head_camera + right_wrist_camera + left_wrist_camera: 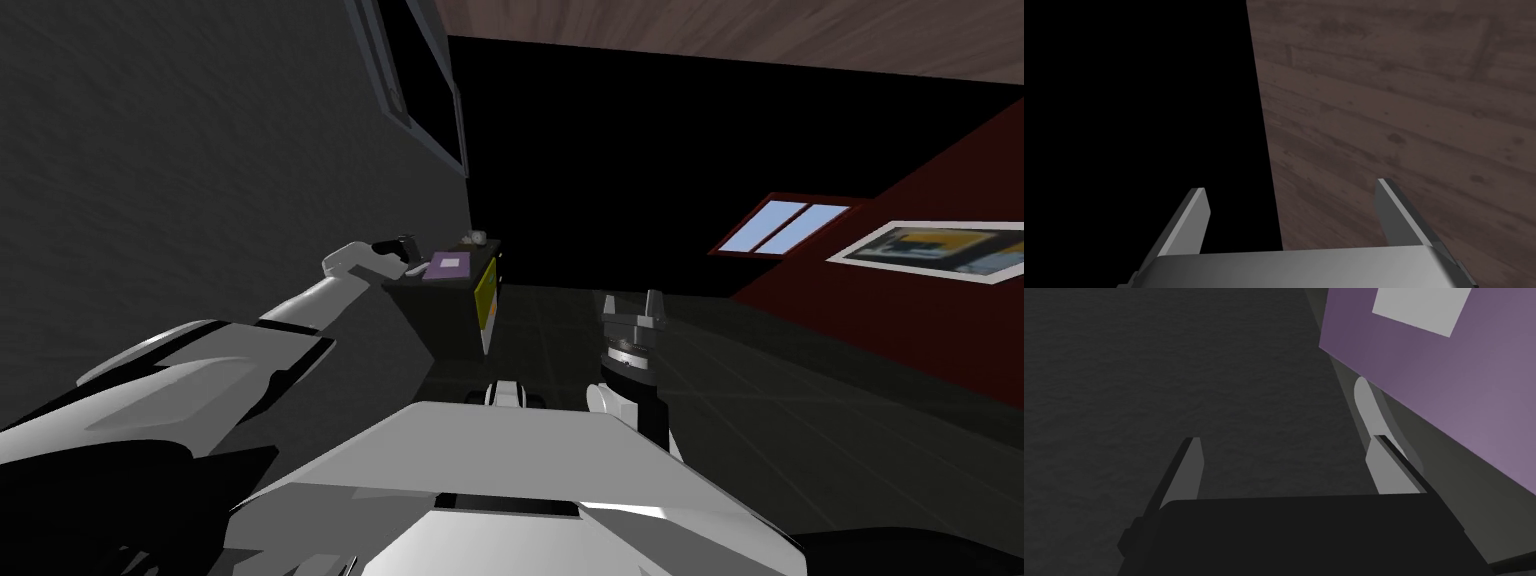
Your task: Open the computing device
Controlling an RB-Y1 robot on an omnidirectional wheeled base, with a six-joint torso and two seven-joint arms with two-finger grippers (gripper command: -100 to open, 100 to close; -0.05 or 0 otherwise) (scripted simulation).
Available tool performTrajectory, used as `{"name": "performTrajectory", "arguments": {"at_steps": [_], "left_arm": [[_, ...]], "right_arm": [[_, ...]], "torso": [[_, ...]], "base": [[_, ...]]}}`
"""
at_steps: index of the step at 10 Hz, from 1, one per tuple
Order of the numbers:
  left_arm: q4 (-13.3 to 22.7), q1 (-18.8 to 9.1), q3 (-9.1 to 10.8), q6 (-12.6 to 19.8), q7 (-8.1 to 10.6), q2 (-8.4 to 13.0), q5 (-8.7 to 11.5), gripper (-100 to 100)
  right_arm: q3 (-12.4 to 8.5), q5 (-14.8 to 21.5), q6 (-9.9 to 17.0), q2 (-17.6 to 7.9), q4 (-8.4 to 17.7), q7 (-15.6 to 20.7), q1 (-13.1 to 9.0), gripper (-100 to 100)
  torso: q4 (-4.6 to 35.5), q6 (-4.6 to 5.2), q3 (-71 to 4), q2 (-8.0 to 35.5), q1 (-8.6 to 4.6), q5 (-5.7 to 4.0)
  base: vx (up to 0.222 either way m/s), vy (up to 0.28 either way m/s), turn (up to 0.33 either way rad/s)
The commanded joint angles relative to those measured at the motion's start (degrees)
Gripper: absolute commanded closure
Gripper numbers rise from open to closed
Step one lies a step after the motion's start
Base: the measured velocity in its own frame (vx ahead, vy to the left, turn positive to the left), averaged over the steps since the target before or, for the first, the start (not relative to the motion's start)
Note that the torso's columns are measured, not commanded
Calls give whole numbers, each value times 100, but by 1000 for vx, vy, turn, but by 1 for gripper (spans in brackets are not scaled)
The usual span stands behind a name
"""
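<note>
A closed purple laptop (pixel 449 266) with a pale square on its lid lies flat on a small dark stand (pixel 460 310) by the dark grey wall. My left arm reaches out to it, and its gripper (pixel 408 247) is at the laptop's near-left edge. In the left wrist view the left gripper (pixel 1281 443) is open: one finger (pixel 1385 463) lies beside the purple laptop's (pixel 1439 383) edge, the other over the grey wall side. Nothing is between them. My right gripper (pixel 633 308) is held upright in front of my chest, open and empty (pixel 1291 195).
A small pale object (pixel 477 238) sits at the stand's far end. The stand has a yellow front panel (pixel 486 290). The dark grey wall (pixel 200 180) runs close along the left. A black area lies beyond, with a dark red wall at right.
</note>
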Motion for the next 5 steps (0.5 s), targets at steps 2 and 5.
{"name": "performTrajectory", "arguments": {"at_steps": [2, 5], "left_arm": [[591, -576, -506, -259, 216, 150, -105, -100], [1180, -935, -817, -504, 445, 304, -218, -100]], "right_arm": [[1, 0, 1, 0, 1, 0, -3, 0], [0, 0, 0, 0, 0, 0, 0, 0]], "torso": [[22, -4, 42, 62, -5, -2], [-3, -1, -6, -10, 1, 1]], "base": [[-127, 5, -121], [-52, 3, -77]]}}
